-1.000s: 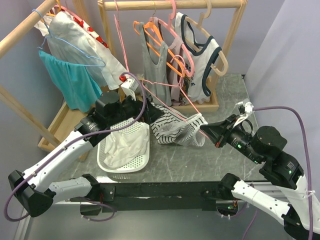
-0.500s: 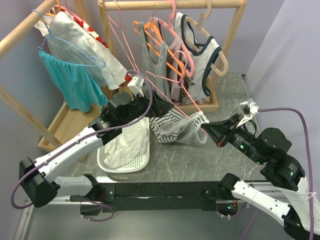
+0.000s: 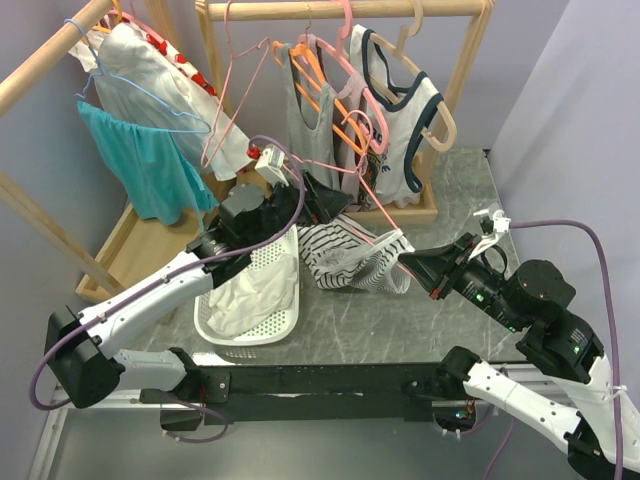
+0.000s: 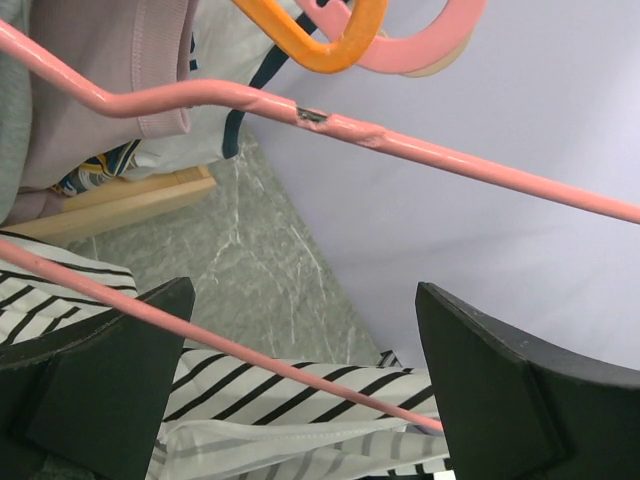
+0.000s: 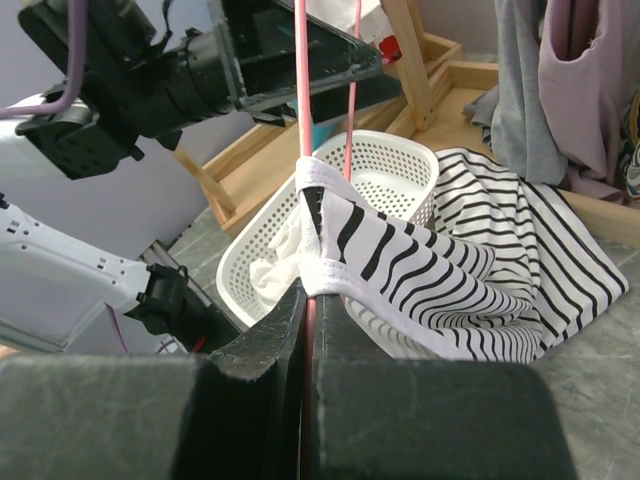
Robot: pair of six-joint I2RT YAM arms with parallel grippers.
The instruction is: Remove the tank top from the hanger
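A black-and-white striped tank top droops from a pink wire hanger onto the table. My right gripper is shut on the hanger's wire, right below the strap looped over it. In the right wrist view the right gripper shows the pink wire pinched between its jaws. My left gripper hovers open above the tank top's far edge. In the left wrist view the left gripper has a thin pink wire crossing between its wide-apart fingers over the striped cloth, and the hanger's thicker bar runs above.
A white perforated basket holding white cloth sits left of the tank top. Behind stand two wooden racks with a grey top, a navy-trimmed white top, a teal garment and orange hangers.
The left arm has risen and reached right towards the hanger's upper part, jaws still wide. The pink hanger has hardly moved. The right gripper keeps its hold, barely moved.
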